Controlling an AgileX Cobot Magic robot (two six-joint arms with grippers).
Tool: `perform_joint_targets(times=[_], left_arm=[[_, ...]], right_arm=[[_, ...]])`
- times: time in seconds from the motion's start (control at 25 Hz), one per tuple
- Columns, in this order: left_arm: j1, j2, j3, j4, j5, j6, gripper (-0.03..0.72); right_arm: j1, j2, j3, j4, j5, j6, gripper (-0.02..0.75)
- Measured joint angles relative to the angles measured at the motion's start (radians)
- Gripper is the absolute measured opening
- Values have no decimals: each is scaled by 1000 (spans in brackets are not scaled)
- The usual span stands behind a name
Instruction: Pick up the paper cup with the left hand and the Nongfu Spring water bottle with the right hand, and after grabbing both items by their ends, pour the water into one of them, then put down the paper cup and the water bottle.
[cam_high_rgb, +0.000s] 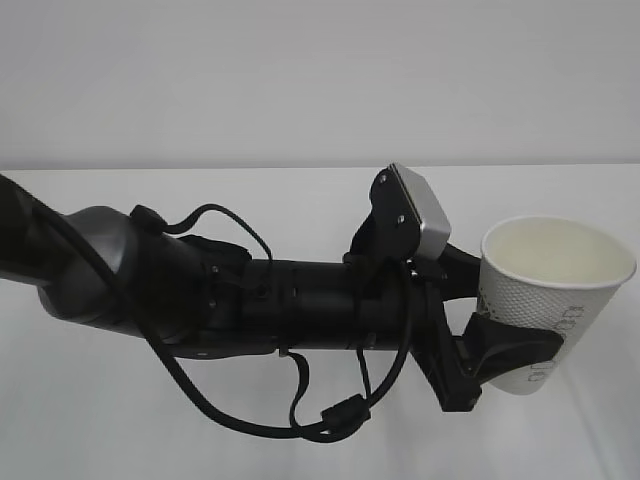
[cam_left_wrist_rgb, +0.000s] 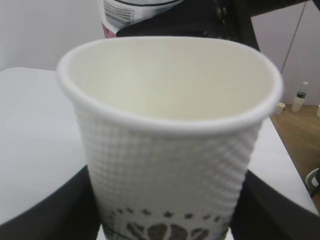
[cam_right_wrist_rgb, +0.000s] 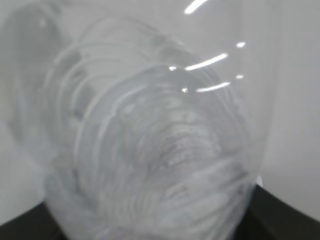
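Nearest my left wrist camera is the paper cup (cam_left_wrist_rgb: 170, 135), upright, its cream inside dry and empty as far as I can see; my left pincer (cam_high_rgb: 505, 355) is clamped around its lower wall, holding it above the tabletop (cam_high_rgb: 300, 190) at about three o'clock in the outside view. At twelve o'clock past the rim I see the labelled water bottle (cam_left_wrist_rgb: 132, 12). The right wrist camera is filled by that bottle's ribbed clear body (cam_right_wrist_rgb: 150, 145), so I judge my right pincer closed around it, though I cannot tell the water level. For pouring, I'd keep the cup level and bring the bottle's mouth over the rim slowly.
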Motion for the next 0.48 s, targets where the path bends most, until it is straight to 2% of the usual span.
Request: perform_joint_targets(times=[0.48], left_arm=[[0, 4, 0, 0, -38, 0, 510]], right_arm=[[0, 0, 0, 2, -2, -140, 451]])
